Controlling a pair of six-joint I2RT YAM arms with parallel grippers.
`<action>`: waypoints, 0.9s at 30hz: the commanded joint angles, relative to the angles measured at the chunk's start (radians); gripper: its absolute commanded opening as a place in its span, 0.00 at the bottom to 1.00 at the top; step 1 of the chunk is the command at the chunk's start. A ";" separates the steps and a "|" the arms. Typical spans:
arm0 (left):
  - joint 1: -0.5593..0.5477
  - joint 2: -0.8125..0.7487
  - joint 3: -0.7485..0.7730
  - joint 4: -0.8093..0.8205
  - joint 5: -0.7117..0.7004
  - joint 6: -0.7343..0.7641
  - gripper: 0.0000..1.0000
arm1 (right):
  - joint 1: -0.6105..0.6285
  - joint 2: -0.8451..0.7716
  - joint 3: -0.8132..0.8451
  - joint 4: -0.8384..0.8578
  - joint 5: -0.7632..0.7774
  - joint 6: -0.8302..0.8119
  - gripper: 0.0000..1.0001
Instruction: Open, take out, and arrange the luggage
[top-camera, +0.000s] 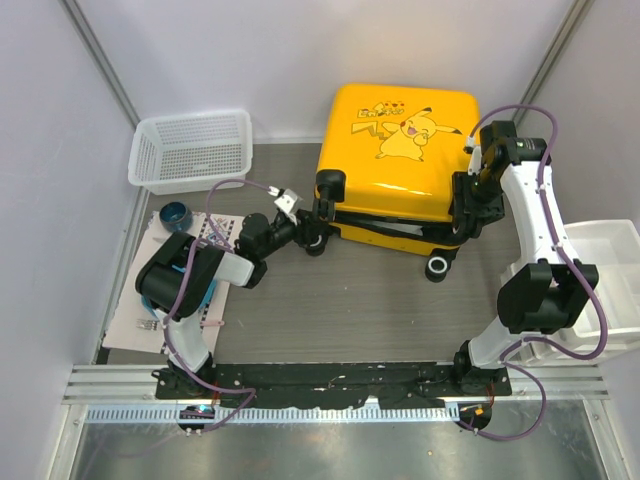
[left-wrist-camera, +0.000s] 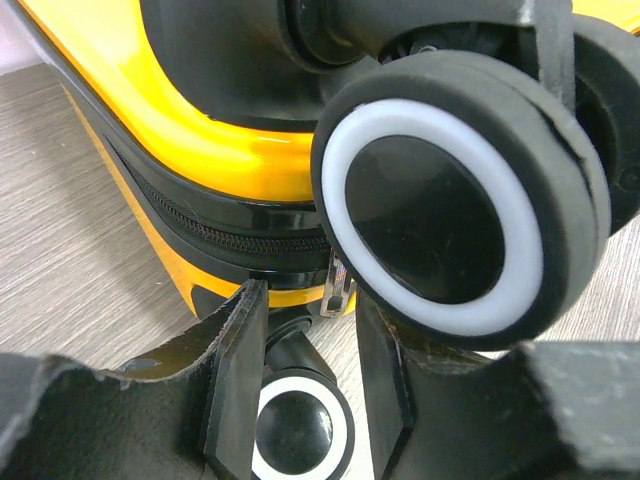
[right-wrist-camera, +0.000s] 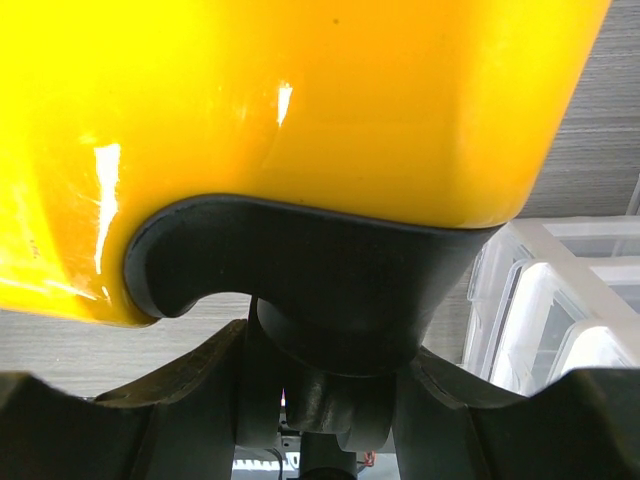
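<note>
The yellow luggage lies flat at the back of the table, Pikachu print up, its zip band closed. My left gripper is at the front-left corner by the wheels. In the left wrist view its fingers stand apart, and the metal zip pull hangs just past the tips beside a large wheel. A lower wheel shows through the gap. My right gripper is at the front-right corner. There my right gripper is closed around a black caster wheel under the yellow shell.
A white mesh basket stands at the back left. In front of it a small blue cup stands on a paper sheet. White plastic drawer bins stand at the right edge, close to the right arm. Walls enclose three sides.
</note>
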 joint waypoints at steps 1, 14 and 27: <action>-0.015 0.025 0.014 0.070 0.055 -0.046 0.44 | -0.002 -0.009 0.061 0.014 -0.019 -0.042 0.00; -0.014 -0.024 -0.016 0.042 0.079 -0.213 0.52 | -0.013 -0.021 0.063 0.015 -0.051 -0.061 0.01; 0.093 0.090 0.060 0.137 0.305 -0.564 0.55 | -0.016 -0.036 0.047 0.020 -0.053 -0.059 0.00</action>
